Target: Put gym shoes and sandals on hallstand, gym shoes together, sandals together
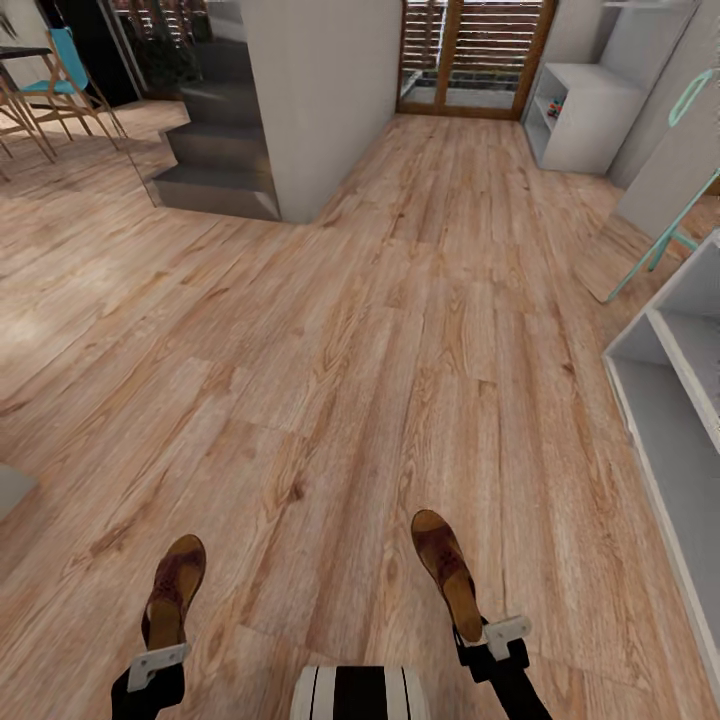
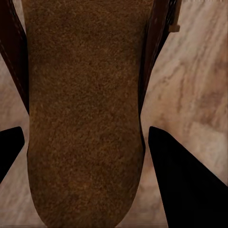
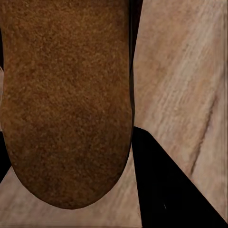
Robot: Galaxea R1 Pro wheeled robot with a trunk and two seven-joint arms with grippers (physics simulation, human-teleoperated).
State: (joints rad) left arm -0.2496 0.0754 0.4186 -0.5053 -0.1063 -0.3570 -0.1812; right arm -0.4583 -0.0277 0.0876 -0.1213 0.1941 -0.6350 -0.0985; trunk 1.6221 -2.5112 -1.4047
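Now each gripper holds one brown sandal by its heel, up above the wood floor (image 1: 400, 300).

Down low in the head view, the left gripper (image 1: 157, 668) is closed on the left sandal (image 1: 174, 590), and the right gripper (image 1: 493, 638) is closed on the right sandal (image 1: 448, 575). Both sandals stick out forward past the fingers, toes pointing away from the robot, soles flat. The two are well apart, one on each side of the trunk. Up close, the left sandal (image 2: 85, 114) sits between two black fingers (image 2: 185, 185), and the right sandal (image 3: 66, 104) sits beside a black finger (image 3: 166, 190). The pale grey shoe rack (image 1: 675, 400) stands at the right edge of the floor, near the right arm.
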